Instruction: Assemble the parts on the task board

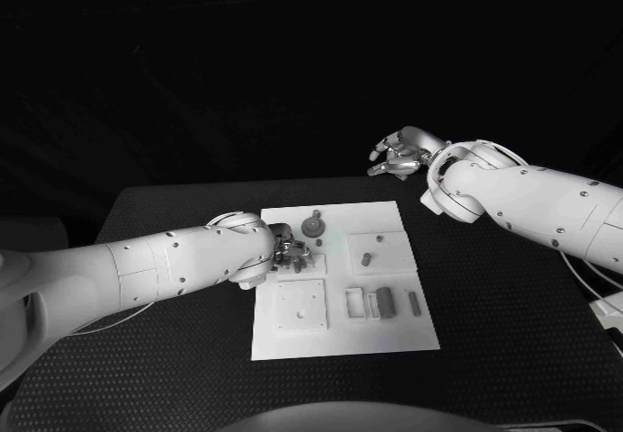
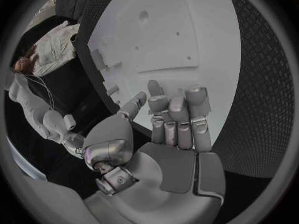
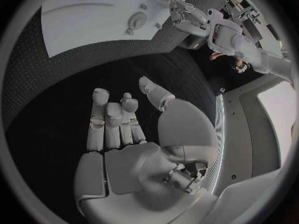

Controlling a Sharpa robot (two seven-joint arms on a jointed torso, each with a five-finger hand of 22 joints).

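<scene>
Lying mid-counter [image 1: 493, 360], white task board [image 1: 390, 337] w/ small grey parts [image 1: 376, 304] on near half, left robot hand [image 1: 288, 252] low over board's left-centre, fingers nearly closed, holding nothing, right robot hand [image 1: 400, 155] raised beyond far right corner, fingers loosely spread, empty.

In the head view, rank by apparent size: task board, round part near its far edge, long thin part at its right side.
1. Task board, by far the largest.
2. Round part.
3. Long thin part; close to the round part, so their order is unsure.
</scene>
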